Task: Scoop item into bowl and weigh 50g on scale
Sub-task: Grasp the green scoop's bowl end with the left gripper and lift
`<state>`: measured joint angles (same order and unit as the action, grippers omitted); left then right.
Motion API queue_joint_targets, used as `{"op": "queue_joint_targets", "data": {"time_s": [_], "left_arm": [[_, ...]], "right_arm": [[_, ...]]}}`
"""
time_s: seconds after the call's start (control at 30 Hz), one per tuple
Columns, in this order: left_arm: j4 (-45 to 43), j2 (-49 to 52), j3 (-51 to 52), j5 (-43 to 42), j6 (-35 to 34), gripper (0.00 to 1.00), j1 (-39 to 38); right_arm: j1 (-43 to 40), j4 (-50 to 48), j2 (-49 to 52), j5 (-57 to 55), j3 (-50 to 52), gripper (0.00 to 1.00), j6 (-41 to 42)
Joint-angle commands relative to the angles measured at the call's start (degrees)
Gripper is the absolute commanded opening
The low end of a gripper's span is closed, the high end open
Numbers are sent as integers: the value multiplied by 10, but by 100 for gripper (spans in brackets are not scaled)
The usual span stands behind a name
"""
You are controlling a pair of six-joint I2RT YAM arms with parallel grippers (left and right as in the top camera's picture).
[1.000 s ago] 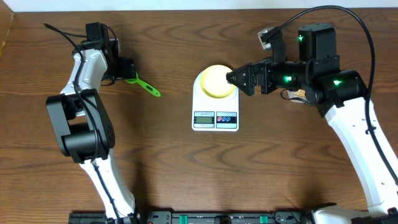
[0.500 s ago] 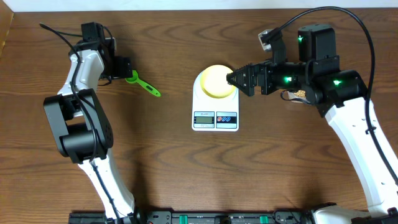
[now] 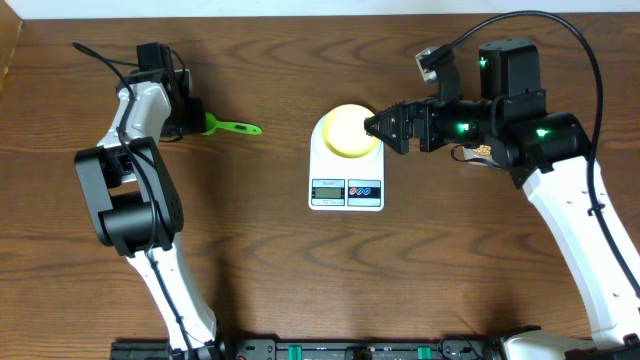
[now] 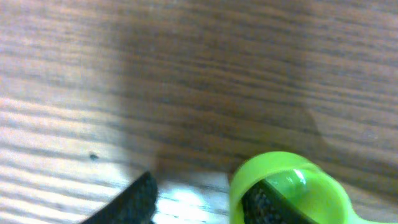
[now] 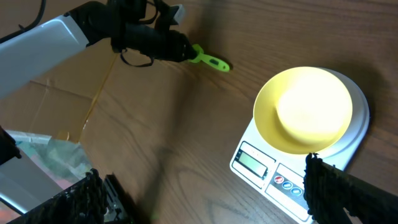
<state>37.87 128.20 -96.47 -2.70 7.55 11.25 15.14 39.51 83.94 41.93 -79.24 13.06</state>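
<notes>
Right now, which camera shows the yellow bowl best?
The right wrist view: the bowl is large in frame, sitting on the scale, with its whole interior visible. Overhead shows it small, with the right pincer beside its rim. The left wrist view misses it, showing the green scoop instead.

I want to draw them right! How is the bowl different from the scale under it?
The bowl is yellow and round; the scale is white and a rounded rectangle. The bowl is narrower and sits on the scale; the scale lies flat on the table. The scale has a display and buttons; the bowl is plain. Both are in the table's middle.
</notes>
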Motion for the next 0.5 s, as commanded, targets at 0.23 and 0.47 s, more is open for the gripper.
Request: {"op": "queue_joint_targets", "data": {"time_s": [0.23, 0.47], "left_arm": [[13, 6, 0, 1, -8, 8, 3], [13, 6, 0, 1, -21, 7, 3]], "right_arm": [[2, 1, -6, 0, -12, 99, 7], [2, 1, -6, 0, -12, 99, 7]]}}
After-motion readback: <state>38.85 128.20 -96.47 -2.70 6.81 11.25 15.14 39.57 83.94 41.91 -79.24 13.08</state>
